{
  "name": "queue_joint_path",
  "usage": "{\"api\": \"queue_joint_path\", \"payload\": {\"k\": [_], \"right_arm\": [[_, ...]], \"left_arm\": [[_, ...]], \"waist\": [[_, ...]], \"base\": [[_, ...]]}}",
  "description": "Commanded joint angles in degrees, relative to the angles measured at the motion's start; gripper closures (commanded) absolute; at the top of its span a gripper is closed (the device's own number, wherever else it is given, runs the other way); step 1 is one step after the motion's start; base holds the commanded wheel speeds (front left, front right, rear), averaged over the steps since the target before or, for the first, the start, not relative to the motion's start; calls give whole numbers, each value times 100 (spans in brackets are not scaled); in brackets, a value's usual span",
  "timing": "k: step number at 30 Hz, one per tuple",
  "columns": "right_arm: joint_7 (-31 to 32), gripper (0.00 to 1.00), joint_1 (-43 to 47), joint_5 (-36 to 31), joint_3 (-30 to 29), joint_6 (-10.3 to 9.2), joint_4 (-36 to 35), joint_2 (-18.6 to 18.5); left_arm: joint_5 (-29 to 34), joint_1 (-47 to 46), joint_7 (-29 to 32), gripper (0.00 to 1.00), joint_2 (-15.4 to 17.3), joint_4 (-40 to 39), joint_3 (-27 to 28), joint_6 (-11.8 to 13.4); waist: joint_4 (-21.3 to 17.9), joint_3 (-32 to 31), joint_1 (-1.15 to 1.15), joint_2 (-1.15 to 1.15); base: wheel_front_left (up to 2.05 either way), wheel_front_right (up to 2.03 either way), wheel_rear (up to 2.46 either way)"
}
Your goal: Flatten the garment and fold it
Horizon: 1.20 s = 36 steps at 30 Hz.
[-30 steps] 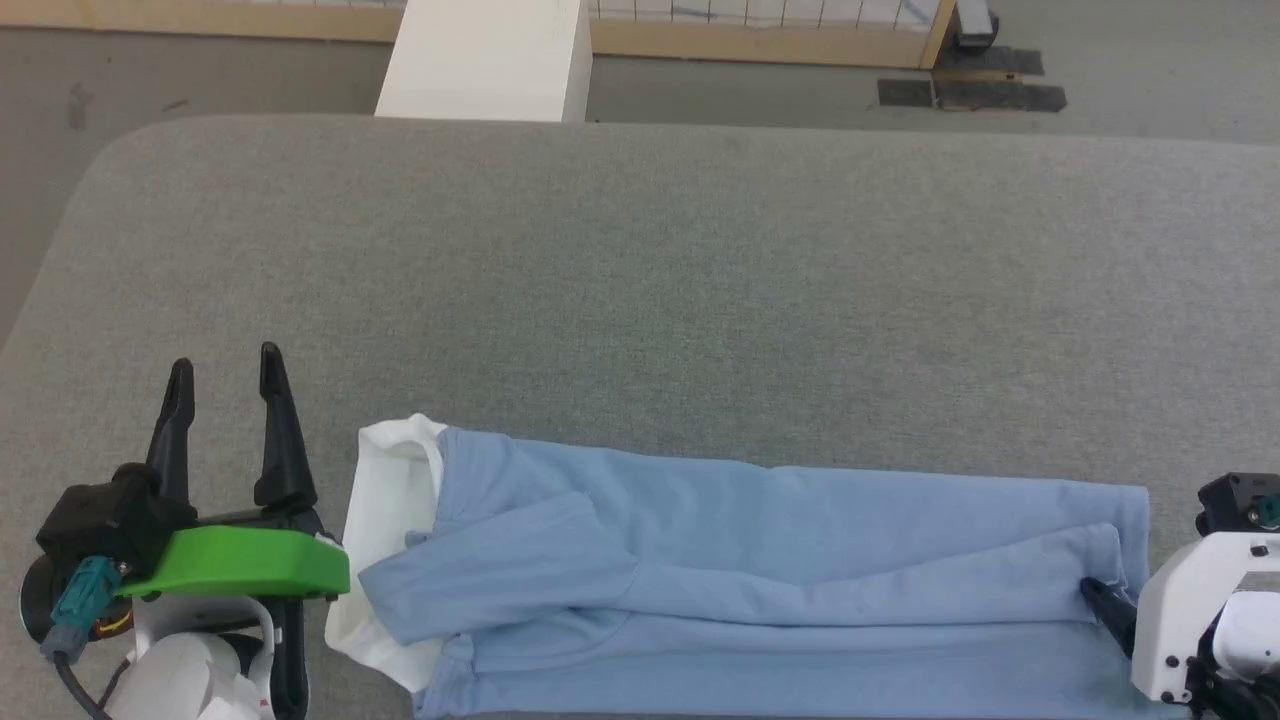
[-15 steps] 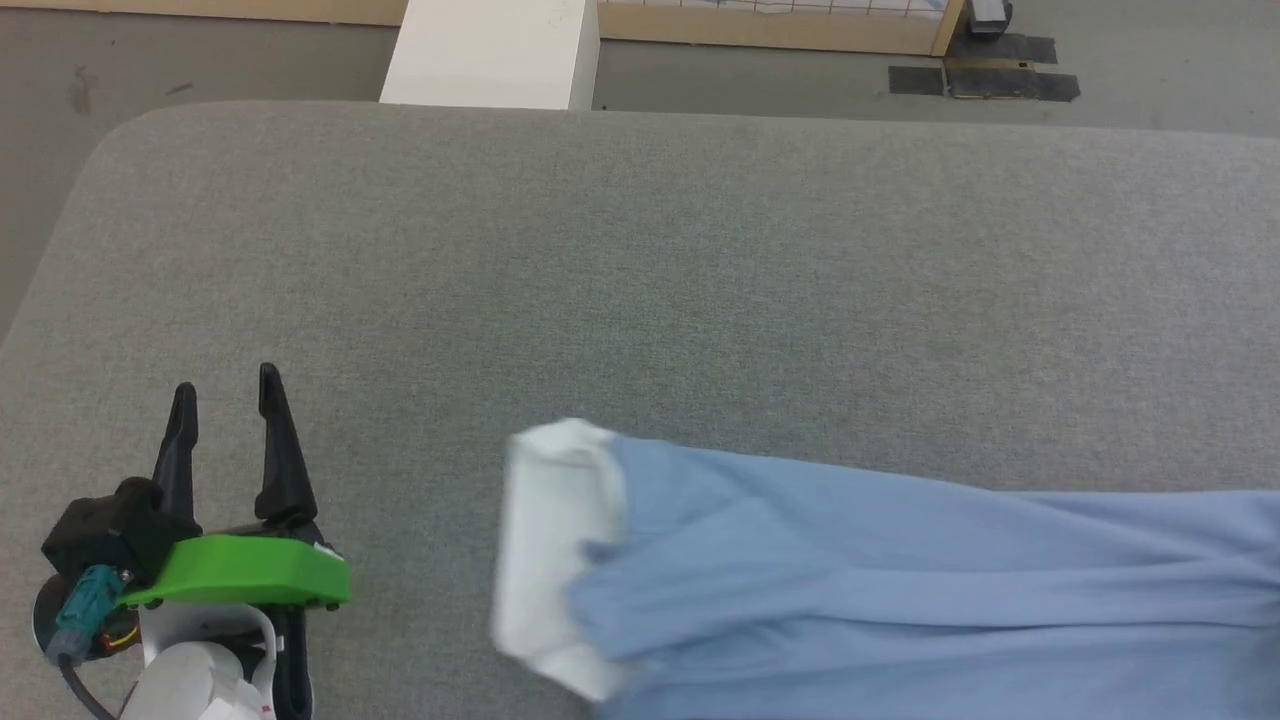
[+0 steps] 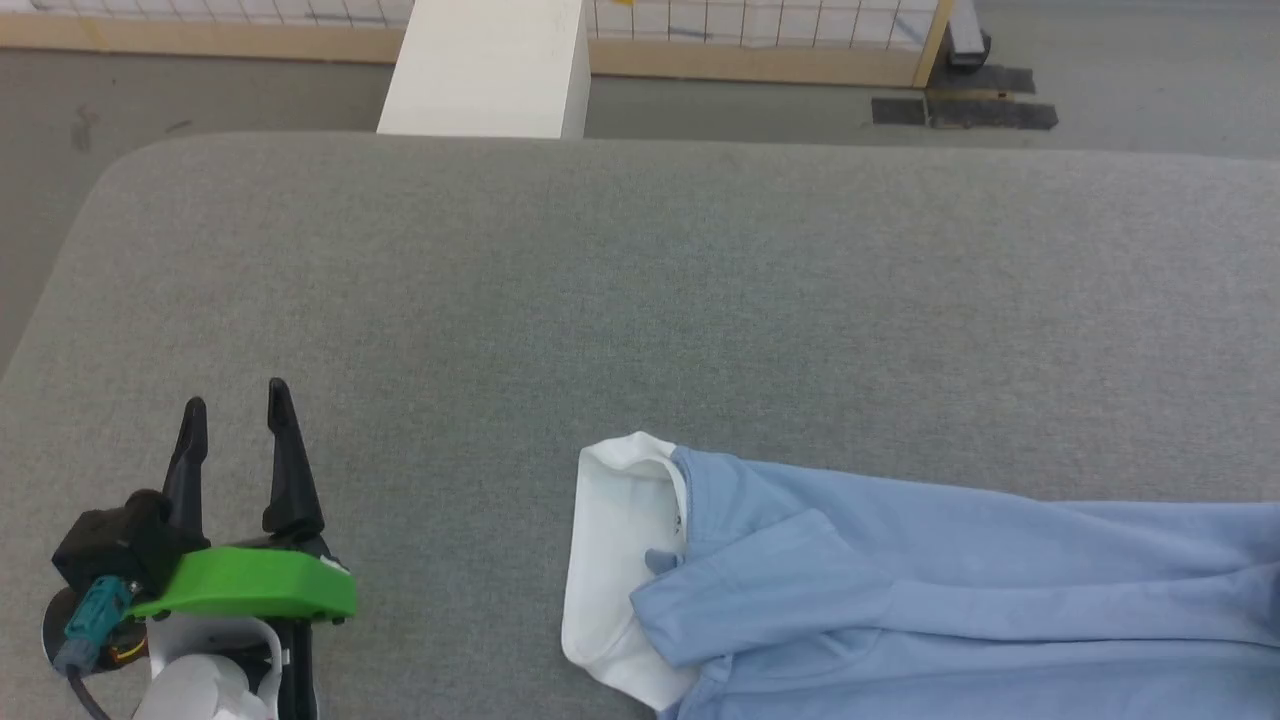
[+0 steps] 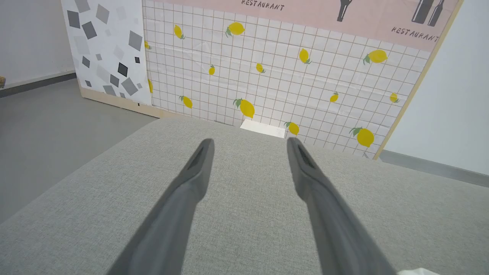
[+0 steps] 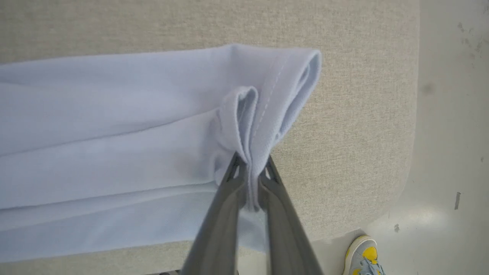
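Note:
The light blue garment (image 3: pixel 930 600) lies folded into a long strip along the near edge of the grey table (image 3: pixel 640 300), its white collar part (image 3: pixel 610 560) pointing left and its right end running out of the head view. In the right wrist view my right gripper (image 5: pixel 250 162) is shut on the bunched hem end of the garment (image 5: pixel 114 133), lifting that end slightly near the table's rounded corner. My left gripper (image 3: pixel 232 405) stands open over bare table well left of the collar. Its two fingers (image 4: pixel 305 168) hold nothing in the left wrist view.
A white box (image 3: pixel 485 65) stands beyond the table's far edge, before a tiled lemon-print wall panel (image 4: pixel 267 68). A person's grey and yellow shoe (image 5: pixel 363 259) is on the floor by the table's corner. Floor surrounds the table.
My right gripper has shut on the garment's hem end and drawn the whole garment to the right; the collar now lies near the table's middle. The left gripper stayed open in place.

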Motion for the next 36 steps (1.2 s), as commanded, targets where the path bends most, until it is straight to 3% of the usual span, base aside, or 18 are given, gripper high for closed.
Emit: {"api": "queue_joint_path", "payload": {"k": [1,7,14,25,32,36], "right_arm": [[208,100,167,179,197,-11,-377,-52],[1018,100,499,814,966,-11,-1972,125],[928,100,374,1089,2165,-11,-2599,382],[-10,100,-588,1283,3733,-11,-1767,1046],[-561,100,-1204,1170,4421,-11,-825,1639],[-777,100,-1402,1011,4673,-11,-257,1800]], "left_arm": [[25,74,-6,0,21,-36,10,-23],[-13,199,7,0,8,-87,20,25],[3,279,-4,0,-26,-166,33,47],[-130,384,94,0,-15,-149,40,26],[-192,306,93,0,-117,-86,-42,-8],[-205,271,87,0,-138,-38,-68,-25]], "waist": [[-64,-110,0,0],[-151,-225,0,0],[-27,-250,0,0],[316,-116,0,0],[530,-26,0,0],[589,6,0,0]], "base": [[0,0,0],[0,0,0],[0,0,0],[0,0,0],[0,0,0],[0,0,0]]}}
